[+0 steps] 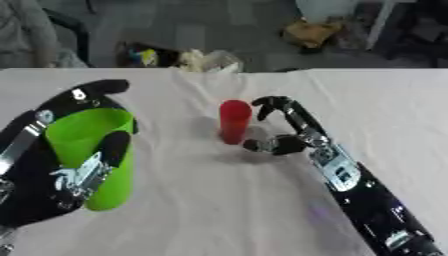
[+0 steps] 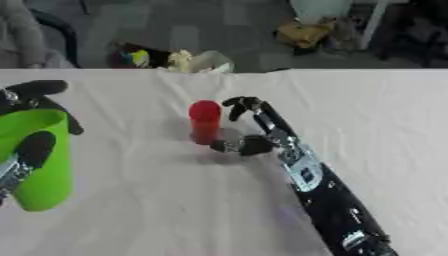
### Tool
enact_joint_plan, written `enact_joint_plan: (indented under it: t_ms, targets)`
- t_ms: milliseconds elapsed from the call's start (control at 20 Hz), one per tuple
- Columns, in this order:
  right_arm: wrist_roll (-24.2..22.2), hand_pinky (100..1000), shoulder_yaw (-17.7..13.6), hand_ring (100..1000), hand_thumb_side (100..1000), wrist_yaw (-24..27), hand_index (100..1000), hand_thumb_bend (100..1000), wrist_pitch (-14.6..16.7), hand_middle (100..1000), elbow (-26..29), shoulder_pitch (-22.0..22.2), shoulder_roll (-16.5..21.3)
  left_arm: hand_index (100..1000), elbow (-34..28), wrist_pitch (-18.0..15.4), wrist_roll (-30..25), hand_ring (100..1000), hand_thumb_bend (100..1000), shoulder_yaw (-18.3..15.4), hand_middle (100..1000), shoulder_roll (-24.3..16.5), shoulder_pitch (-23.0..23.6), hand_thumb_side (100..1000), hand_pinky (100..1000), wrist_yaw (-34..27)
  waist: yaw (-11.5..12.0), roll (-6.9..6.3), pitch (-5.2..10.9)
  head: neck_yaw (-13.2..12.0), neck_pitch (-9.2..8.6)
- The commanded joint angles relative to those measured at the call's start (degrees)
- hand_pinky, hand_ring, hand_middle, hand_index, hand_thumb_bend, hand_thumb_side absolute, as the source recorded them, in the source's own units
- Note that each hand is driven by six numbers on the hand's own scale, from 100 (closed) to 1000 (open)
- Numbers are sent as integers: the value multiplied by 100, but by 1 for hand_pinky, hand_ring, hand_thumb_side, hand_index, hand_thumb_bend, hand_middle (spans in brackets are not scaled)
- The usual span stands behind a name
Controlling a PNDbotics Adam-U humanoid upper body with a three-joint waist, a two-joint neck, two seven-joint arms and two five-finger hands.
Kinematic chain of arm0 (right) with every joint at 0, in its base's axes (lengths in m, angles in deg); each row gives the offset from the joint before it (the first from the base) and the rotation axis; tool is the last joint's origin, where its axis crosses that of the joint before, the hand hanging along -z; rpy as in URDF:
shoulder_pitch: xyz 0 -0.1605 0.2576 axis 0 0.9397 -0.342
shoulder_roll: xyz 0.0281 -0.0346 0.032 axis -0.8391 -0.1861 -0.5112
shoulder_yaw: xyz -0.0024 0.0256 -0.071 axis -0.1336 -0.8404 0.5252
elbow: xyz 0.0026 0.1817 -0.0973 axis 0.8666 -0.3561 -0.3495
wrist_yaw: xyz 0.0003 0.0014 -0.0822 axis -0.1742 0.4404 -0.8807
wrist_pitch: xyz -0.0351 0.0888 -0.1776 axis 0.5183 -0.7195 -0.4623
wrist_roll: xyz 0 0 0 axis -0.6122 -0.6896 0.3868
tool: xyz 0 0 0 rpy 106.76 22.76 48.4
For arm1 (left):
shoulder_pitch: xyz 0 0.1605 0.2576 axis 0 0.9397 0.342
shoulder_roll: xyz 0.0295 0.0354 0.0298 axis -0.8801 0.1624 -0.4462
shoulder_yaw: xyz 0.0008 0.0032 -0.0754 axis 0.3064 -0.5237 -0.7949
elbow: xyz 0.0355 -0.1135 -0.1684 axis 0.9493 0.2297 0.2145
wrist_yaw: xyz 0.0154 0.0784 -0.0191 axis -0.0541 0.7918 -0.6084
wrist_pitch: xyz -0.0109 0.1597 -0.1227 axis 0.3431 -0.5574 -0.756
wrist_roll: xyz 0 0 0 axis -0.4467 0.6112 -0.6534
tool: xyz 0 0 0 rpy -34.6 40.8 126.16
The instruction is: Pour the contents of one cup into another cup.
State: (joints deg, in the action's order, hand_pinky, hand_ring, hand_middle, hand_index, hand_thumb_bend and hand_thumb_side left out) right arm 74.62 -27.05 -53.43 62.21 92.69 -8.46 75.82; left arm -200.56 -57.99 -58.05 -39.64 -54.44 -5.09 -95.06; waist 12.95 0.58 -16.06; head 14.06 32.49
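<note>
A large green cup is held upright above the table at the left, my left hand shut around it with the thumb across its front. A small red cup stands upright on the white cloth near the middle. My right hand sits just right of the red cup, fingers and thumb spread beside it, with the fingers curving toward its top and the thumb near its base. I cannot tell whether they touch it. What either cup holds is hidden.
The white cloth-covered table fills the view; its far edge runs along the top. Beyond it, on the floor, lie bags and clutter. Open cloth lies in front of the red cup and to the right.
</note>
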Motion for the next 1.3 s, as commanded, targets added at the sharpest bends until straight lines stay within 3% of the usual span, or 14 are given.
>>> enact_joint_plan:
  t_ms: [50, 1300]
  targets:
    - [27, 873, -50, 593, 485, -75, 788, 741, 24, 516, -17, -153, 168, 897, -103, -15, -23, 654, 100, -32, 587, -11, -124, 488, 100, -13, 18, -20, 84, 28, -81]
    - [63, 866, -25, 573, 464, -257, 753, 722, 68, 497, -168, -387, 40, 896, -103, -17, -158, 656, 100, 77, 591, 129, -350, 487, 100, -73, 436, 68, -56, 240, -227]
